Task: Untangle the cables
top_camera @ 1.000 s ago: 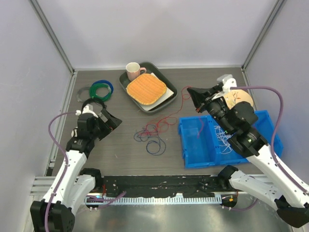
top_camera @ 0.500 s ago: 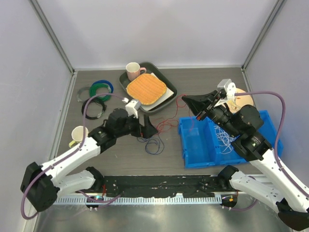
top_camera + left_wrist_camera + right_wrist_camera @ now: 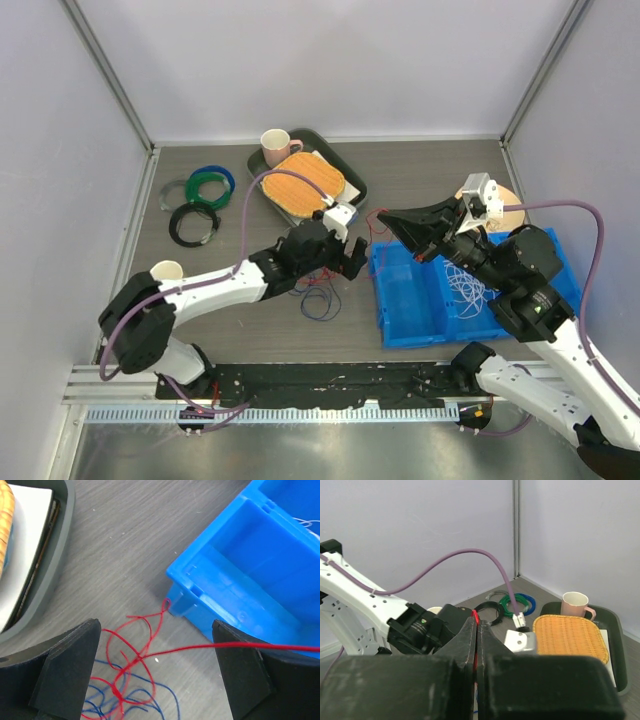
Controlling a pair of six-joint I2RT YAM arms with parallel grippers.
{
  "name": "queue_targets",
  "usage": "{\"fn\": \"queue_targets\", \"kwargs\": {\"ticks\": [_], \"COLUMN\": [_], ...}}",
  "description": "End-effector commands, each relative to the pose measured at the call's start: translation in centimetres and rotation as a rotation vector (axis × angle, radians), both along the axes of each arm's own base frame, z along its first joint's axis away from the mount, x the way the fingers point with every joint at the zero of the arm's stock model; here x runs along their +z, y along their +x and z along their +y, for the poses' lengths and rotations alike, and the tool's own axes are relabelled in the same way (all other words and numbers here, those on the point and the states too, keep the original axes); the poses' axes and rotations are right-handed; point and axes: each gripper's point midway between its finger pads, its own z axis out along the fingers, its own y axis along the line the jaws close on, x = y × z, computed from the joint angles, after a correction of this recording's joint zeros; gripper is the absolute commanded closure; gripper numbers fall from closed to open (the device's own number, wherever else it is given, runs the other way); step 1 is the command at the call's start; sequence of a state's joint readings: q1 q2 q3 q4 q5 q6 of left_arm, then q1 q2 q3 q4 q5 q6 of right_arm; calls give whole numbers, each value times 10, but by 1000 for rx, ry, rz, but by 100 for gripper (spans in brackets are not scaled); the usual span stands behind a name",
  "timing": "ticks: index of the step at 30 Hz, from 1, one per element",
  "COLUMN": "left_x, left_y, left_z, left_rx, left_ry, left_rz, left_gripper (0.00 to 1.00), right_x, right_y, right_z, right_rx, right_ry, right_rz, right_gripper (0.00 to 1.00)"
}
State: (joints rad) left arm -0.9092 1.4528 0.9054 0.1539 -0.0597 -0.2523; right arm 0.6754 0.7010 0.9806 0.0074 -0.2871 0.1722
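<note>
Noted right gripper [image 3: 476,622] raised near the far left corner of the blue bin [image 3: 380,290], jaws pressed together and pinching a red cable [image 3: 190,649] at the very tips, with red showing between the pads in the right wrist view. Traced that strand hanging slack from the pinch down to the knot on the table [image 3: 430,170], just left of the bin. Held up, presumably, to draw the red line clear of the blue cable [image 3: 172,700]. Found left gripper [image 3: 156,635] over the same knot, jaws spread wide and holding nothing, one finger either side of the red loops, with the blue loops toward the near side. Placed so, most likely, to pin or take the snarl against a pull from the other end. Hovering well above the strands on the table. Counted red and blue crossed in several places at the knot, so not yet separated. Saw white cables [image 3: 462,285] lying in the right compartment of the bin, apart from the knot and partly hidden by the arm. Judged the white lot as sorted, red as the step in hand, blue to follow. Expect slip at the fingertip pinch as the main risk, given so thin a strand. Left alone at the back: tray [image 3: 256,165] with woven mat [image 3: 303,185] and pink cup [image 3: 274,145], ring coils [image 3: 196,185] at far left.
</note>
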Motion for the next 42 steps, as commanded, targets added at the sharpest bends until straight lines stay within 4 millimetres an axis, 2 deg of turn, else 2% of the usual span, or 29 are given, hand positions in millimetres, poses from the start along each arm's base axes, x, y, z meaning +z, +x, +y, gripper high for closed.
{"fn": "queue_targets", "kwargs": {"ticks": [1,3,4,6,7,8,9,10,12,13,15,16,17,18,19,20,21,22,23,24,25,26,31,34,35,36,38,39,42], "left_x": [40,42,44,54,61,64,72,90,105,128,151,178,193,199,219,226,233,239,242,244,238,241,227,226,226,228,226,224,221], "left_y": [39,44,45,47,49,48,49,49,43,38,31,23,19,14,6,2,-2,-6,-12,-16,-19,-26,-48,-61,-64,-68,-70,-70,-70], "left_z": [-9,-12,-11,-5,0,5,9,19,29,40,53,67,74,80,94,98,104,108,113,114,115,117,110,107,106,107,107,107,107], "left_rx": [108,121,128,167,193,211,230,267,274,292,310,331,336,343,358,356,360,360,348,335,326,301,171,93,81,68,61,61,65], "left_ry": [-42,-43,-47,-68,-80,-88,-104,-134,-153,-197,-232,-284,-309,-316,-360,-361,-380,-392,-400,-406,-405,-424,-419,-428,-436,-446,-452,-452,-445], "left_rz": [-176,-176,-180,-198,-209,-214,-230,-256,-280,-307,-329,-359,-372,-364,-385,-383,-384,-387,-384,-387,-379,-380,-377,-385,-380,-381,-375,-366,-351], "left_gripper": [16,42,64,81,98,100,100,100,100,100,100,100,100,100,100,100,99,100,100,100,100,100,100,100,100,100,100,100,100], "right_x": [15,15,14,14,14,13,13,13,13,11,9,8,7,1,-3,-4,-18,-28,-29,-30,-31,-28,-26,-40,-45,-59,-68,-79,-100], "right_y": [-12,-11,-10,-7,-6,-5,-6,-6,-4,-3,1,2,3,1,-4,-8,-25,-27,-31,-34,-31,-27,10,19,11,16,19,27,32], "right_z": [3,2,2,0,0,0,0,-1,-2,-2,0,1,3,12,18,24,34,42,45,48,52,52,53,66,71,80,87,94,105], "right_rx": [57,55,49,25,22,20,20,19,8,3,-5,-4,4,51,99,140,267,323,362,392,399,384,224,259,330,364,404,411,474], "right_ry": [33,32,31,33,33,30,29,30,28,20,5,1,-13,-46,-83,-134,-201,-239,-253,-251,-247,-234,-187,-232,-275,-319,-366,-383,-436], "right_rz": [-46,-46,-44,-43,-42,-43,-44,-43,-41,-40,-39,-35,-46,-53,-77,-139,-157,-159,-173,-171,-147,-134,-23,-32,-60,-56,-111,-93,-102], "right_gripper": [99,99,99,99,99,99,99,99,99,99,99,99,98,89,81,63,54,49,40,38,37,37,35,34,34,34,34,34,34]}}
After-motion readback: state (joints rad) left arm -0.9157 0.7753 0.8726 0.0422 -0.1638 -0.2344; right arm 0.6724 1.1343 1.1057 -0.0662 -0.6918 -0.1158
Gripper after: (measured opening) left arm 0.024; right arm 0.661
